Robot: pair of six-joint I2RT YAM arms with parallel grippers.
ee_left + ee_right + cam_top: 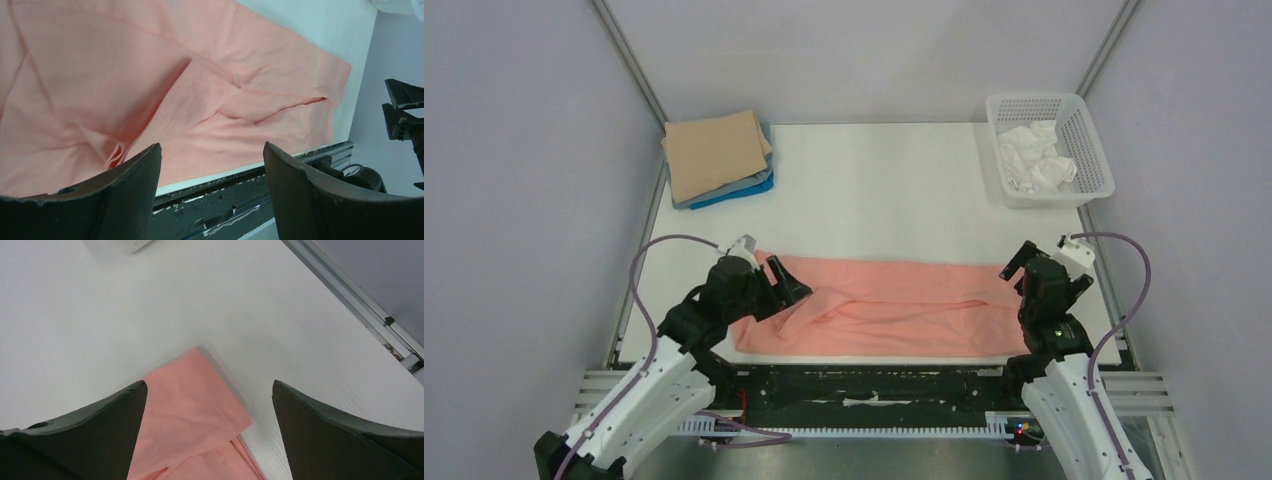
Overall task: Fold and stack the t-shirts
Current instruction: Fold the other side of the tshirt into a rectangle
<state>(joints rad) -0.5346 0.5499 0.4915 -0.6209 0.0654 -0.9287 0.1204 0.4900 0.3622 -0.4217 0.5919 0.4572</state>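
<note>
— Where is the left end effector (pixel 786 284) sitting?

— It is hanging at the near left, over the 9 o'clock end of the salmon-pink t-shirt (pixel 894 305). Its jaws are standing wide apart and gripping nothing. In the left wrist view the wrinkled pink cloth is showing through the gap.

— And the right end effector (pixel 1046 272)?

— It is hovering at the shirt's 3 o'clock end, its jaws likewise spread wide and holding nothing. In its wrist view a pink corner is lying on the white table (pixel 874 190) between its jaws.

— How is the shirt lying?

— It is stretching as a long folded band across the near part of the table, from 9 o'clock to 3 o'clock, with creases bunching in its left half.

— What is sitting farther back?

— At 11 o'clock, in the far left corner, folded shirts are resting in a stack. The tan t-shirt (pixel 716 153) is lying on top, the grey t-shirt (pixel 714 194) beneath it, and the bright blue t-shirt (pixel 742 193) is peeking out at the bottom. At 1 o'clock a white mesh basket (pixel 1092 150) is standing in the far right corner, holding crumpled white cloth (pixel 1034 160).
</note>
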